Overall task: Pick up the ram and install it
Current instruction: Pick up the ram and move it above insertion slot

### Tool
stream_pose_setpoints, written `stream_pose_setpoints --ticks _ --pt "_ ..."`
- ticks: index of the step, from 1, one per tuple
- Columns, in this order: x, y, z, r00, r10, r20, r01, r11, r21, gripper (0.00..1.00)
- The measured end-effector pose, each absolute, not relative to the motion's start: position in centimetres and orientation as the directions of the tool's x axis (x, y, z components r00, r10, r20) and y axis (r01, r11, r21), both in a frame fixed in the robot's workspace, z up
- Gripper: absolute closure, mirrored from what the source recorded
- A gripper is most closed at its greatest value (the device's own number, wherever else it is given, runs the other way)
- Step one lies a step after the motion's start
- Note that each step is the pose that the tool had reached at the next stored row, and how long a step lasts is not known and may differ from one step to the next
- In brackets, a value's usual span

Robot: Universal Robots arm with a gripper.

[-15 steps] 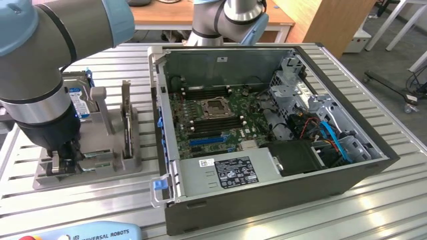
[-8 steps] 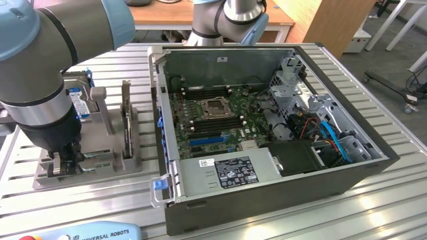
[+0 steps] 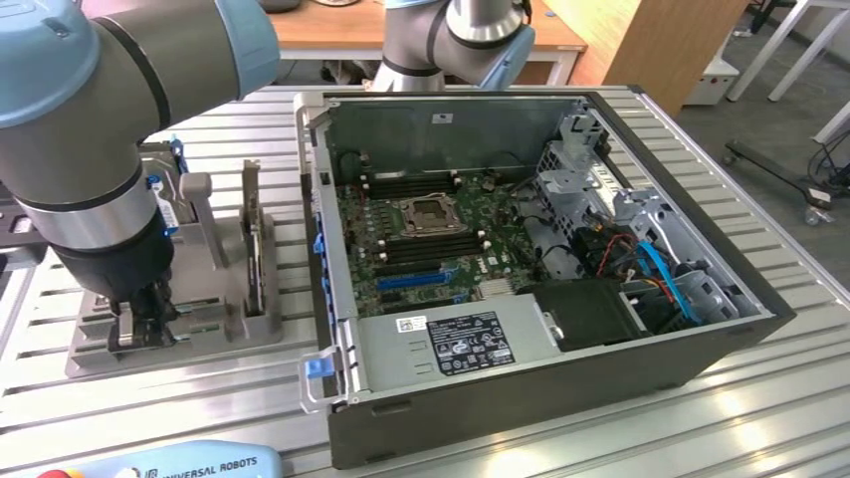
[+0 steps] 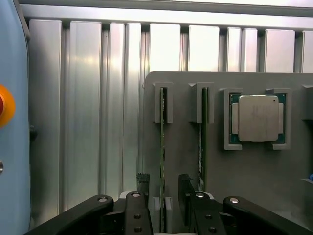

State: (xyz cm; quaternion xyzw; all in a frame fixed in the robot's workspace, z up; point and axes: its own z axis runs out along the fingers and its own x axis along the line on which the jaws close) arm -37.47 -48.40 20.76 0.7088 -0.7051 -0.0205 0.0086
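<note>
My tool (image 4: 163, 182) stands about half open, and it holds nothing. It is down low over the grey holder (image 4: 244, 171) on the bench (image 4: 88, 122). Its two black fingers (image 4: 142, 180) straddle the ram (image 4: 162, 127), one on each side of the thin green board. I see a narrow gap on both sides, so neither finger presses on it.

The ram stands on its edge in its slot in the holder, upright. A second ram (image 4: 203, 127) stands in the neighbouring slot, parallel to the first, and one of my fingers sits in the gap between the two sticks. Past the second ram, the square silver processor chip (image 4: 258, 118) lies flat in its own pocket of the same holder.

In the exterior view my arm reaches straight down at the exterior view's left, with the tool (image 3: 139, 324) sunk into the holder (image 3: 226, 334). The open computer case (image 3: 743, 299) sits just beside the holder, on the exterior view's right, its green motherboard (image 3: 412, 239) facing up.
</note>
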Motion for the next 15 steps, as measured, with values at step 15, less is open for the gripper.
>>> stream_pose_setpoints --ticks 15 --pt "-37.00 -48.41 20.21 0.005 -1.000 -0.017 -0.999 -0.006 0.041 0.63"
